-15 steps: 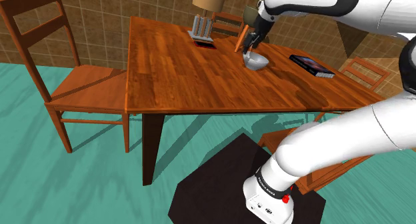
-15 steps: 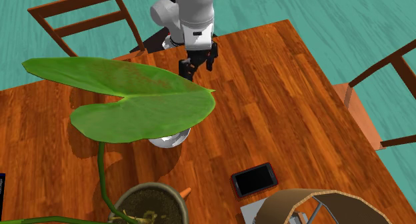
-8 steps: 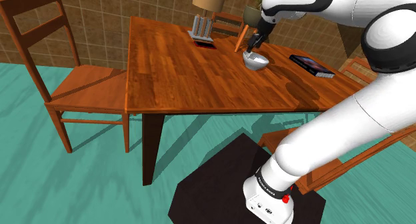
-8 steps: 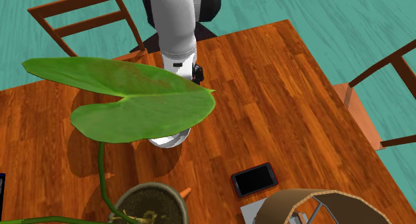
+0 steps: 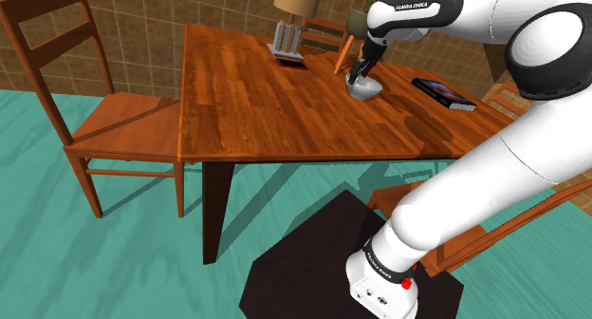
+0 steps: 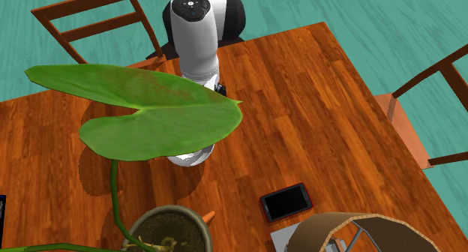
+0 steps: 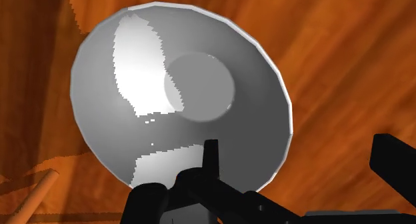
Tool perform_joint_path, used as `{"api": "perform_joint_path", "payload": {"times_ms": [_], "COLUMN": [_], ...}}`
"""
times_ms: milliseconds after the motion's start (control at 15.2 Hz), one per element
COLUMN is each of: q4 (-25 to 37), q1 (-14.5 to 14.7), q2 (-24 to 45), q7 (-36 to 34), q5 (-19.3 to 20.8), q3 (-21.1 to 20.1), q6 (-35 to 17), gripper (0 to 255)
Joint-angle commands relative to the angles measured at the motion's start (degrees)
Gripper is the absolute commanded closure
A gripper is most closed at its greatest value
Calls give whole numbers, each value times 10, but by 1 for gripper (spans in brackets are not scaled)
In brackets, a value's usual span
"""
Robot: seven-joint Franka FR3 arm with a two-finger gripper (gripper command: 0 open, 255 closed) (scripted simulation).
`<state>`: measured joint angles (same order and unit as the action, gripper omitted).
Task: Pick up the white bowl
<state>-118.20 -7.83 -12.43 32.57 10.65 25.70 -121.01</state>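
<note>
A pale grey-white bowl (image 5: 366, 88) stands upright on the wooden table (image 5: 256, 99) near its far side. In the second exterior view the bowl (image 6: 192, 158) peeks out from under a big green leaf. My black gripper (image 5: 359, 76) hangs down right over the bowl's rim. In the wrist view the bowl (image 7: 133, 89) is very close, and the gripper (image 7: 300, 153) is open. One finger (image 7: 211, 156) reaches inside the bowl, while the other finger (image 7: 393, 156) stands outside the rim over the table. Neither is pressed against the wall.
A plant pot (image 6: 166, 229) with a wide leaf (image 6: 150, 112) stands beside the bowl, and an orange stick (image 5: 343, 56) leans close to it. On the table lie a black phone (image 6: 286, 202) and a dark book (image 5: 443, 92). Wooden chairs (image 5: 76, 89) flank the table.
The arm has swung over the table and the gripper has come down from above the bowl to its rim. The bowl has not moved.
</note>
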Motion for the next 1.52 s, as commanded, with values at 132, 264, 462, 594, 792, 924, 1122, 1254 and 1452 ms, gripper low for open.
{"api": "perform_joint_path", "payload": {"times_ms": [132,264,462,594,792,924,1122,1254,1452], "q4": [-6,-7,-7,-7,1,15,37,52,76], "q1": [0,0,0,0,0,1,1,2,3], "q2": [3,2,2,2,2,0,-1,-1,0], "q7": [0,0,0,0,1,2,4,5,8], "q5": [-1,0,0,0,-1,-2,-3,-4,-6], "q3": [1,1,1,1,1,-1,-2,-3,-4], "q6": [-9,-9,-9,-9,-1,14,37,52,75], "gripper": [255,255,255,255,255,255,255,255,255]}}
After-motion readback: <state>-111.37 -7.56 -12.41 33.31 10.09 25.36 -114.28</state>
